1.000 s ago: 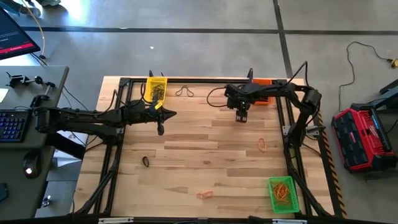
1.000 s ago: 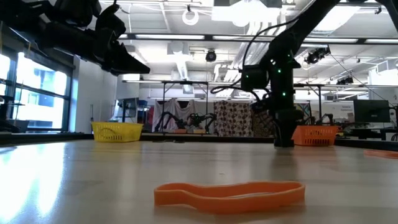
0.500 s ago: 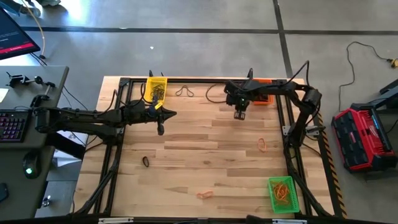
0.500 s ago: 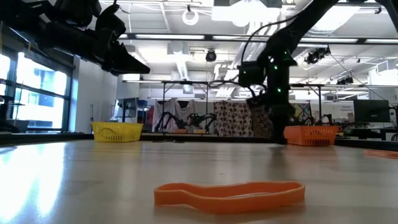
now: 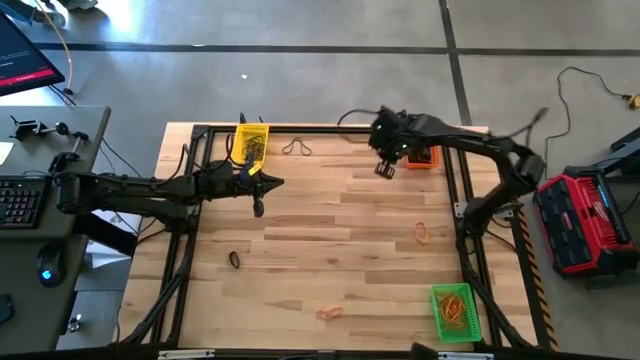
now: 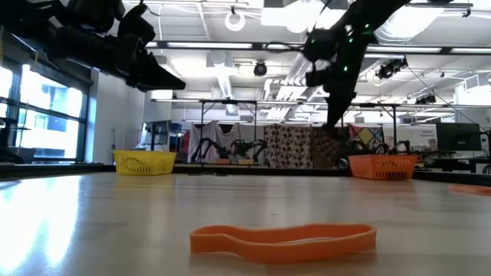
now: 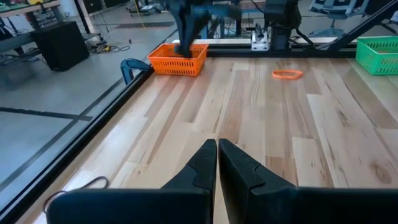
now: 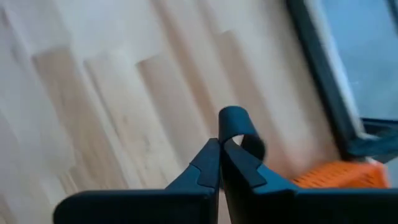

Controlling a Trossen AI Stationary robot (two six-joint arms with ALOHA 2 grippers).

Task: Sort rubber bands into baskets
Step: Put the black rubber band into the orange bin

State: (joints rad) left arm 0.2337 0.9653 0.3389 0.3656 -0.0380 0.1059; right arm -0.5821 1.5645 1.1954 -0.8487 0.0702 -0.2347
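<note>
Jaws on the right gripper [image 8: 220, 144] are pinched together on a dark loop that curls up just past the fingertips; it reads as one of the black rubber bands [image 8: 239, 129], though the wrist view is too blurred to be sure. In the high view that gripper [image 5: 385, 168] hangs above the far part of the tabletop [image 5: 330, 230], just left of the orange basket [image 5: 421, 157] at the far right. Left gripper [image 5: 258, 208] waits over the left side, near the yellow basket [image 5: 251, 143], its jaws closed on nothing that shows [image 7: 217, 148].

Loose bands lie scattered: an orange one [image 5: 422, 233] at the right, another orange one [image 5: 329, 312] at the near edge, a black one [image 5: 234, 260] at the left, and a dark one [image 5: 294, 147] at the far edge beside the yellow basket. The green basket [image 5: 452, 312] sits at the near right with bands inside; the yellow one holds dark bands.

By my reading, the step in hand is carrying a picked band to its basket. If the band is black, the orange basket, far right, looks like the matching one. The next move calls for bringing the gripper above that basket's opening before parting the jaws, since a floppy loop could catch on the rim or cling to a finger.
</note>
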